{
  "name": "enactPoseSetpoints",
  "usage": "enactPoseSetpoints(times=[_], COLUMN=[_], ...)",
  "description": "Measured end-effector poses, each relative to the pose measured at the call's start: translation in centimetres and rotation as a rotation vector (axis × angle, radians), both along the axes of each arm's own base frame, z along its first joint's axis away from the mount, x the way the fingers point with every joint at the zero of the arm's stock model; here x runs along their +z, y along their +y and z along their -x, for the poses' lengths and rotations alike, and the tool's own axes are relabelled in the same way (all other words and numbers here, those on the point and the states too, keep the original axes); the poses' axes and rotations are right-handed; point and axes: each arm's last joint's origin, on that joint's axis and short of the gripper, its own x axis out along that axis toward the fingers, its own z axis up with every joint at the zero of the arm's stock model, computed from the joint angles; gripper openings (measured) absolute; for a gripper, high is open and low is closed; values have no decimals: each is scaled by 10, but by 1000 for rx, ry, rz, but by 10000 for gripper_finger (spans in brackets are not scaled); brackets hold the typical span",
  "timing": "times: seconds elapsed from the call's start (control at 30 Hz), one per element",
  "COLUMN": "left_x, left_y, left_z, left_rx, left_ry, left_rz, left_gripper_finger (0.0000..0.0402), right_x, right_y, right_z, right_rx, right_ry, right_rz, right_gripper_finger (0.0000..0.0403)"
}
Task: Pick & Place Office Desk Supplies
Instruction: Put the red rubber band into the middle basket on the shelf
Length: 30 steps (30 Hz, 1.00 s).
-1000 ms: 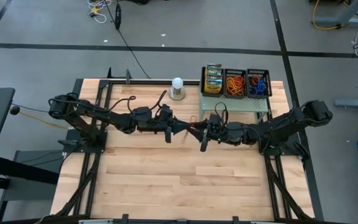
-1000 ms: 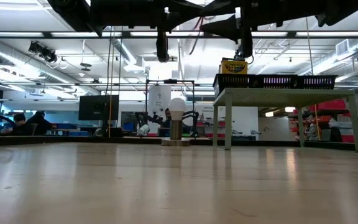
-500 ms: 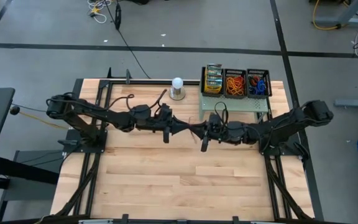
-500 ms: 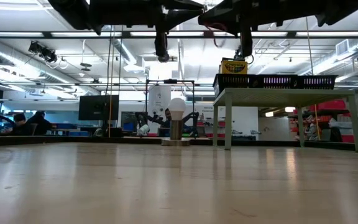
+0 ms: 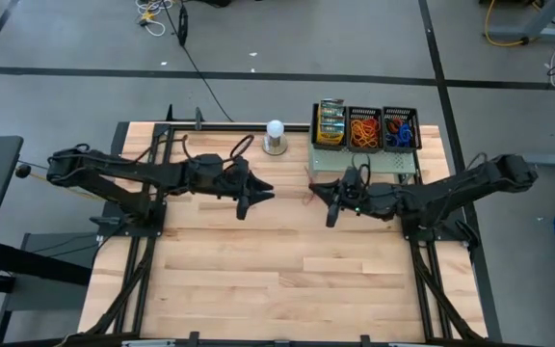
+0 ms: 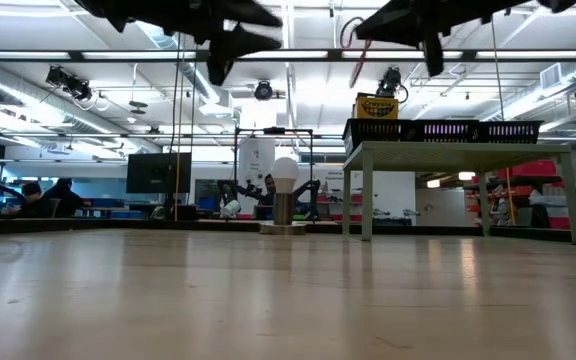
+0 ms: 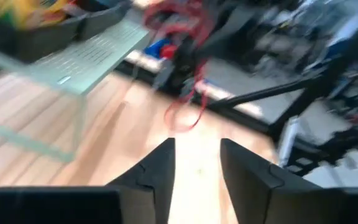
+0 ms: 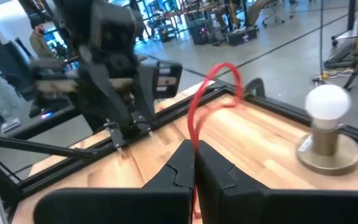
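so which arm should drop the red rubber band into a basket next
Right: the right gripper is shut on the red rubber band beside the riser's baskets. The left gripper is open, empty, farther off.

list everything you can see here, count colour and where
crayon boxes: stack, count unclear, yellow and green, left basket on the riser
rubber bands: many, orange, middle basket; blue and red ones in right basket
mesh baskets: three, black, in a row on the riser
riser: one, pale green mesh, table's far right
ball on metal base: one, white, far edge, left of the riser
table: one, light wood
red rubber band: one, in right hand
left hand: black, open, empty, mid-table
right hand: black, shut on red rubber band, beside the riser
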Motion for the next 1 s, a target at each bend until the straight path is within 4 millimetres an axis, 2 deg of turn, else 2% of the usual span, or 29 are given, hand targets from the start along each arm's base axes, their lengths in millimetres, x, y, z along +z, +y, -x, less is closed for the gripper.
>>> enactPoseSetpoints(times=[0.13,0.37,0.47,0.6,0.8,0.9,1.0], left_x=[-7,-16,-29,-55,-87,-97,-98], left_y=[3,3,3,4,11,18,24], left_z=[2,-5,-2,14,43,52,56], left_rx=[38,27,36,76,190,225,251], left_ry=[78,89,10,-131,-217,-208,-217], left_rz=[-27,-56,-36,28,77,105,93], left_gripper_finger=[96,15,7,7,5,4,5], right_x=[13,27,32,44,86,104,116], right_y=[1,-2,-6,-13,-43,-66,-90], right_z=[18,49,59,72,92,105,110], right_rx=[-32,-146,-190,-246,-427,-546,-619], right_ry=[-7,-5,-8,9,153,209,279], right_rz=[10,34,48,79,63,-27,-95], right_gripper_finger=[4,3,3,3,2,2,4])
